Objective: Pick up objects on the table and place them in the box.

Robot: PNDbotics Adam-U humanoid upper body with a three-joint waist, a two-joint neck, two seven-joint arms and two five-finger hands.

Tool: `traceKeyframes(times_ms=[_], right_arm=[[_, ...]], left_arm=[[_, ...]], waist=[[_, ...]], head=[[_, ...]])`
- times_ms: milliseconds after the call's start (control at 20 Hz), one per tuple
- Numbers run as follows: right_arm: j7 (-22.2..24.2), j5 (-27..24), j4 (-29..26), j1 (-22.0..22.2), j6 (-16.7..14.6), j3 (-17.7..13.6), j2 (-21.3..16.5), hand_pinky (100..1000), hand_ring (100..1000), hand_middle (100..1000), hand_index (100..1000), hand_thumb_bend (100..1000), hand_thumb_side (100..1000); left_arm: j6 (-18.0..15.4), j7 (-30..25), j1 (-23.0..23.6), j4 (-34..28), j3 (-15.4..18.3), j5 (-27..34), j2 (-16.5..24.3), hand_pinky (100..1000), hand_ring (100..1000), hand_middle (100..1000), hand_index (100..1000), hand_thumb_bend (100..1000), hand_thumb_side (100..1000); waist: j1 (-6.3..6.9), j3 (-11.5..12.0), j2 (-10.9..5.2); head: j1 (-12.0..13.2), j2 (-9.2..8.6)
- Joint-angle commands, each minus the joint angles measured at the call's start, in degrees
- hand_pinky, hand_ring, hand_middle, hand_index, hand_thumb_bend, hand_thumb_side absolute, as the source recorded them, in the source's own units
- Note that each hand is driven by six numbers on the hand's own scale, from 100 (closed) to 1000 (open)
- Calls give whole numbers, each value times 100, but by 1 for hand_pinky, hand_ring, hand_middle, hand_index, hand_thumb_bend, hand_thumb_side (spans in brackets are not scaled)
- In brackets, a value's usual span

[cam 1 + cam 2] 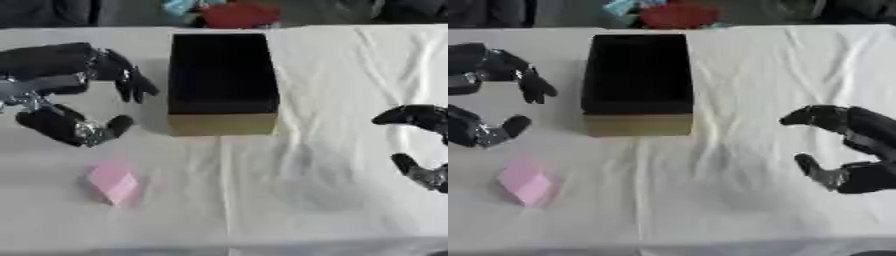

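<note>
The left hand [74, 107] has fingers and thumb curved apart around empty air, hovering just behind the pink block [113, 182], which lies on the white cloth [332, 190] near the front. It likely needs to drop lower and nearer, closing across the block's sides. The right hand [846, 150] hangs likewise spread, holding nothing. The dark box [222, 80] stands open beside the left hand; nothing blocks the path
</note>
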Motion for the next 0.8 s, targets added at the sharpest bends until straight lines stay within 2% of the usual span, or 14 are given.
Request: traceKeyframes(times_ms=[50,450,650,800], right_arm=[[1305,26,-40,-31,-1306,-53,-170,818,841,831,935,100,674],[1325,19,-34,-35,-1311,-37,-196,818,841,831,935,100,675],[1336,16,-35,-38,-1311,-32,-207,818,841,831,935,100,674],[1347,15,-32,-32,-1308,-31,-213,818,841,830,935,100,675]], left_arm=[[-1507,-1314,-159,-38,-183,-205,374,615,584,609,862,175,306],[-2064,-1314,-249,298,-812,-1055,529,640,610,637,878,355,365],[-2407,-1314,-266,522,-1079,-1503,561,647,618,646,880,435,549],[-2601,-1314,-266,662,-1168,-1811,582,650,622,649,880,493,612]], waist=[[16,-9,-99],[51,-32,-112],[74,-46,-115],[94,-49,-120]], head=[[-25,29],[-38,29],[-46,29],[-63,29]])
